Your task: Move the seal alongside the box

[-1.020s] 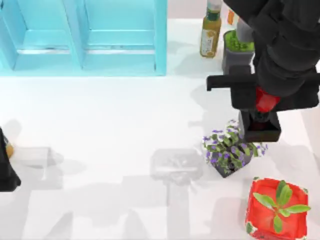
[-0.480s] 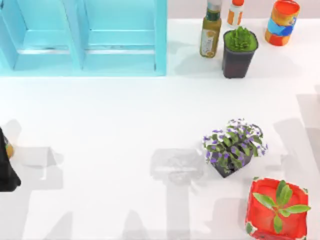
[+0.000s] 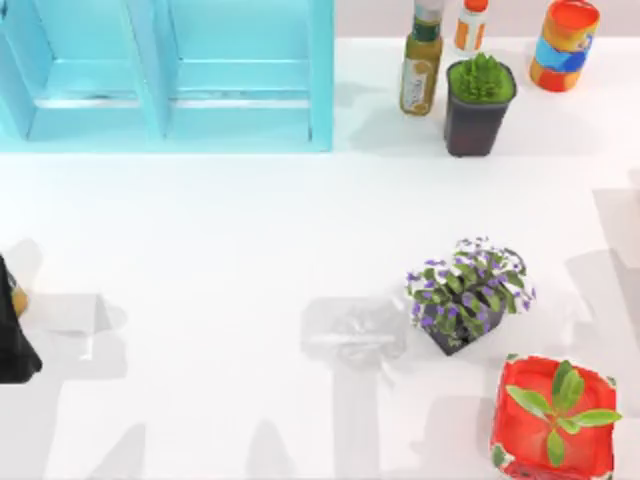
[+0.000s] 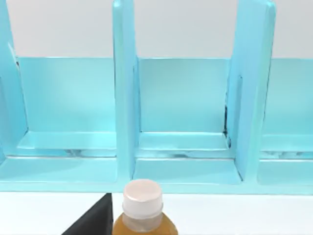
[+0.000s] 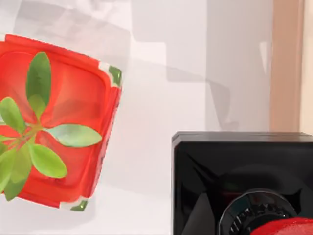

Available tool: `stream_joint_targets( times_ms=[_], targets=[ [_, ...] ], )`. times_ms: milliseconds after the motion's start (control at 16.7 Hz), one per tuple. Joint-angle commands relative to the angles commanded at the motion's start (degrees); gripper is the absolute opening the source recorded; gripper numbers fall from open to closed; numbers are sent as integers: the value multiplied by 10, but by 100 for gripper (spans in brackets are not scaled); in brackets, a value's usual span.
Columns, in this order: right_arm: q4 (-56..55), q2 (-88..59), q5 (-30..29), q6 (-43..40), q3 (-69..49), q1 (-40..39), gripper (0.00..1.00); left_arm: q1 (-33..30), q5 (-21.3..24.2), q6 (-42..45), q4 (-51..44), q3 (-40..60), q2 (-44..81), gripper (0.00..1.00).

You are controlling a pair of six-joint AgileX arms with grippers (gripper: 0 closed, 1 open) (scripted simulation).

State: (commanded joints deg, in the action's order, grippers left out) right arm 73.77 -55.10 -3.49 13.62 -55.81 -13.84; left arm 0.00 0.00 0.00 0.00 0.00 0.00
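The seal [image 5: 234, 181] shows in the right wrist view as a glossy black cube base with its red knob [image 5: 288, 227] at the picture's edge. It looms large and close to the camera, held up above the table by my right gripper. The box [image 5: 54, 122], red and square with a green leafy sprout, stands on the white table below, apart from the seal. From above, the box [image 3: 553, 418] sits at the front right corner of the table.
A dark pot of purple flowers [image 3: 468, 295] stands just behind the box. At the back are a cyan shelf unit [image 3: 170, 75], a bottle [image 3: 422, 60], a potted green plant [image 3: 478, 105] and a can [image 3: 563, 45]. An amber bottle [image 3: 12, 345] stands at the left edge.
One second ago my right arm hung over the back right of the table with the seal in its gripper. It has since left the top view, taking the seal along.
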Motion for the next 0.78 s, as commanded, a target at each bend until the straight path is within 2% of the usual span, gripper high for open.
stream_joint_targets(
  times_ms=[780],
  targets=[
    [-72, -4, 1, -3, 66, 4, 0, 0, 0, 0, 0, 0, 0, 100]
  ],
)
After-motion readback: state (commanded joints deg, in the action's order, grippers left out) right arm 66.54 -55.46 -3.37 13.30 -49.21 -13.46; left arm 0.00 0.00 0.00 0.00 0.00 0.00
